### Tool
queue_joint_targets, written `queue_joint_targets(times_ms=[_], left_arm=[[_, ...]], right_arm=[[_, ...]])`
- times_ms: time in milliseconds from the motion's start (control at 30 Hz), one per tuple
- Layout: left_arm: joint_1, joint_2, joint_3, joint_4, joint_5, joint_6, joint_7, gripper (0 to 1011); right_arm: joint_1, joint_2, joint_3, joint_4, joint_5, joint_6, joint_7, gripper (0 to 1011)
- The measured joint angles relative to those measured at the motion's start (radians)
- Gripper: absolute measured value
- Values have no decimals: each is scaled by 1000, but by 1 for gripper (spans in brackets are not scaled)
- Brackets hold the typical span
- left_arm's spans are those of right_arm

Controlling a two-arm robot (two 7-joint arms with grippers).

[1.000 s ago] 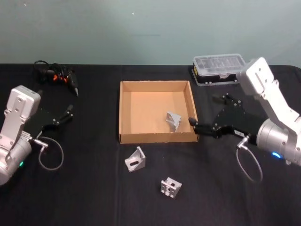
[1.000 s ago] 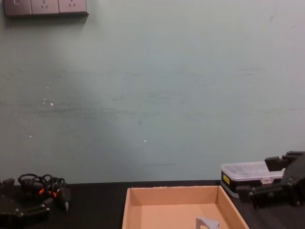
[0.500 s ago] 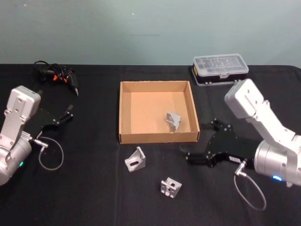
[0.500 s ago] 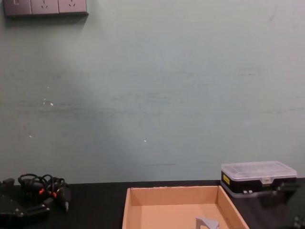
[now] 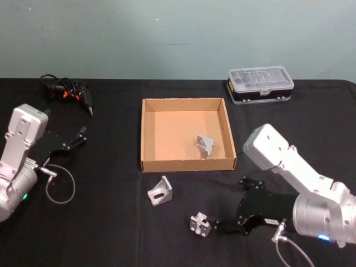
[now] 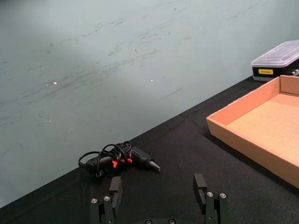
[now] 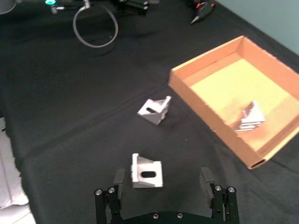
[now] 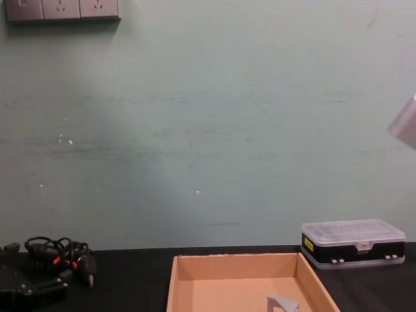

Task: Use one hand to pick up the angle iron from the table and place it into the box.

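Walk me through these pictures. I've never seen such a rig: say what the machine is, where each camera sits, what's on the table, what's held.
It is a two-armed robot; each arm ends in a black claw. One picture looks down from its head, one forward from its chest, one from each wrist. On the black table sits a cardboard box with an angle iron inside. A second angle iron lies in front of the box, a third angle iron nearer the robot. A plastic case and a cabled tool lie farther back. The right claw is open, its fingers still above and to the right of the third angle iron, not gripping. The left claw is open, parked at the left. Nothing is held.
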Motion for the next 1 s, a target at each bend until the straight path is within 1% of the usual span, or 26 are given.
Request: queue_joint_targets(times_ms=[167, 200, 300, 533, 767, 1000], left_arm=[[0, 0, 0, 0, 0, 0, 0, 1000], [0, 0, 0, 0, 0, 0, 0, 1000], [0, 0, 0, 0, 0, 0, 0, 1000], [0, 0, 0, 0, 0, 0, 0, 1000], [0, 0, 0, 0, 0, 0, 0, 1000], [0, 0, 0, 0, 0, 0, 0, 1000]], right_arm=[[5, 5, -38, -6, -3, 16, 0, 1003], [5, 5, -38, -6, -3, 16, 0, 1003], [9, 3, -56, -5, -8, 18, 0, 1003], [23, -18, -92, 16, -24, 18, -1, 1003], [39, -44, -115, 45, -43, 22, -8, 1003], [45, -65, -124, 75, -59, 23, -15, 1003]])
